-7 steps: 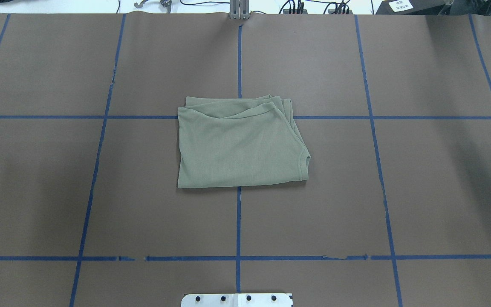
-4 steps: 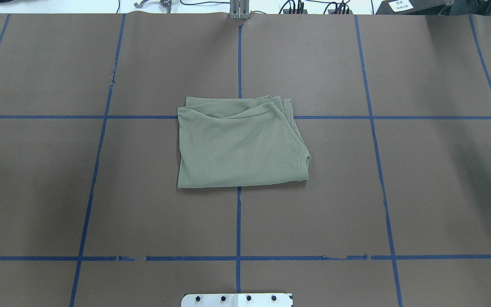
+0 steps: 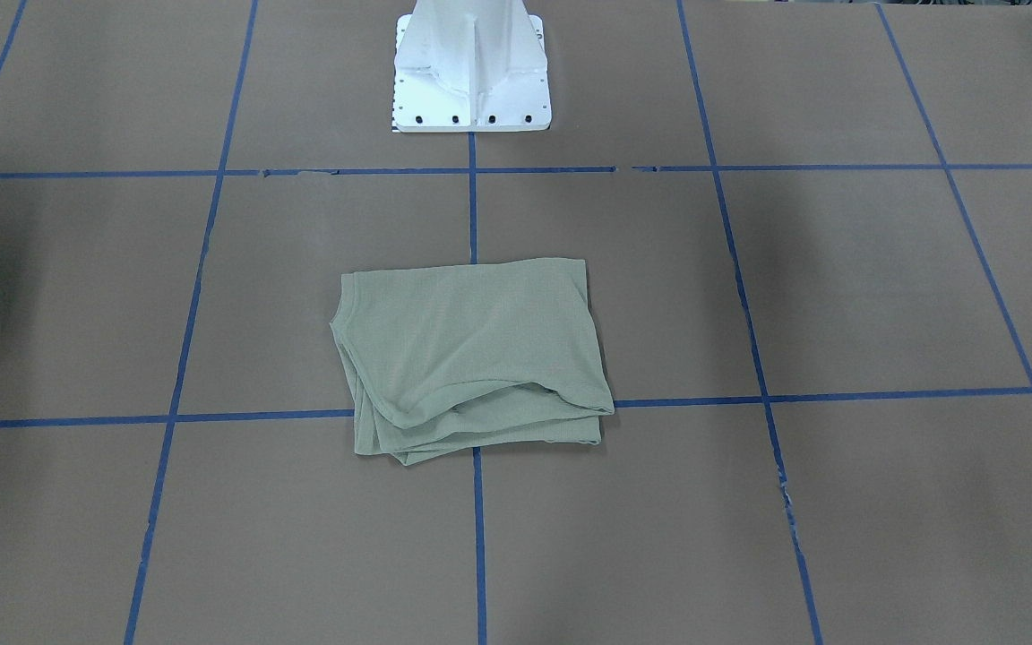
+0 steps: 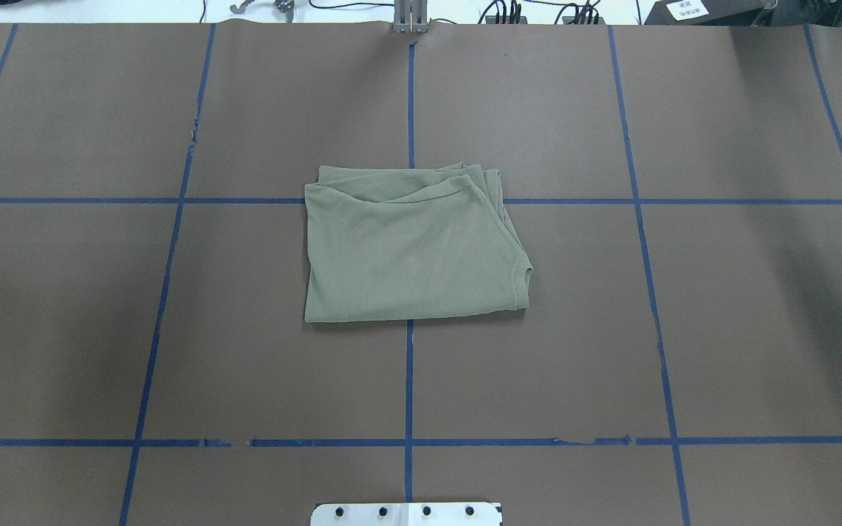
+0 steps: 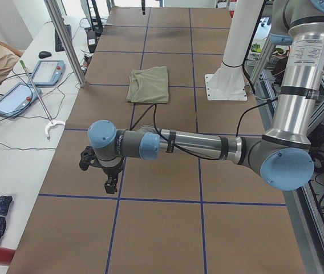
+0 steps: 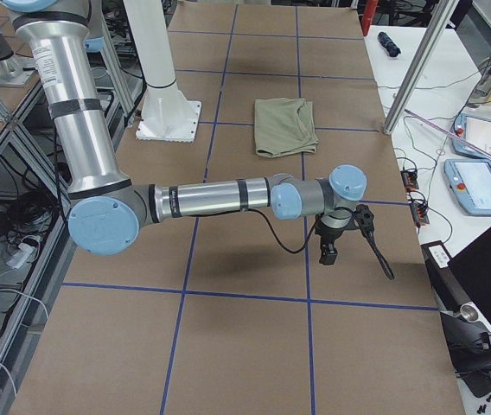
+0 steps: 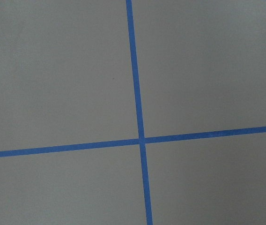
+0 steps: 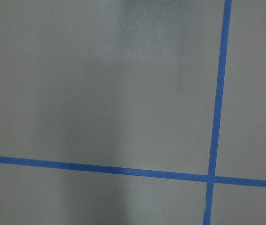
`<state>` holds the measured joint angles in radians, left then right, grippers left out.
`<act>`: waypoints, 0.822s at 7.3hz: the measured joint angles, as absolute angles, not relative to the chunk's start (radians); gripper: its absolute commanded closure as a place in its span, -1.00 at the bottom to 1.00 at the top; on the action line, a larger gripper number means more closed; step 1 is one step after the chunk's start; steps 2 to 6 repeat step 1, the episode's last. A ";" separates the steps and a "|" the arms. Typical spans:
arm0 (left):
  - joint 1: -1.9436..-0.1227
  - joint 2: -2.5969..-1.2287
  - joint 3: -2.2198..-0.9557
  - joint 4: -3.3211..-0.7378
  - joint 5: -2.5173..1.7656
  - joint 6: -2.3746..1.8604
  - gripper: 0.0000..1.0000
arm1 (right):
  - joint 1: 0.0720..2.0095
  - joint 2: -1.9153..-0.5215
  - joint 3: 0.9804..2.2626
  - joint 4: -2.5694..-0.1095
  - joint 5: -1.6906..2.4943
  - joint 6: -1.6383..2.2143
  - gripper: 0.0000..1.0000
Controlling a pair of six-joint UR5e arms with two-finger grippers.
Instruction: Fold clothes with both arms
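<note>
Taking 12 o'clock in the overhead view as away from the robot, the folded shirt (image 4: 410, 248) lies on the middle of the table (image 4: 721, 329), at 12 o'clock from the pedestal base (image 4: 406, 513) and well apart from it. Its stacked loose edges face 12 o'clock. The left end effector (image 5: 109, 181) hangs over the table well out toward 9 o'clock of the shirt, and the right end effector (image 6: 328, 251) toward 3 o'clock.

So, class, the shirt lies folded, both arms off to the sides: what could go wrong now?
1. The shirt has staggered layers at its far edge; a nudge might slide them open.
2. The left arm and right arm hang well above the table; sweeping inward too low could drag the shirt.
</note>
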<state>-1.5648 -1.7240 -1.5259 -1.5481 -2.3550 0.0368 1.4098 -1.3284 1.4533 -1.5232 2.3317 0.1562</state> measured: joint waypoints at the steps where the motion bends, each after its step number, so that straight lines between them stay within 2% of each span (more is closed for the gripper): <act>1: -1.565 -1.725 -1.526 -1.548 -2.355 0.037 -1.00 | 1.410 -1.328 1.454 -1.523 2.332 0.156 -1.00; 6: -1.565 -1.725 -1.526 -1.548 -2.355 0.037 -1.00 | 1.410 -1.328 1.454 -1.523 2.332 0.156 -1.00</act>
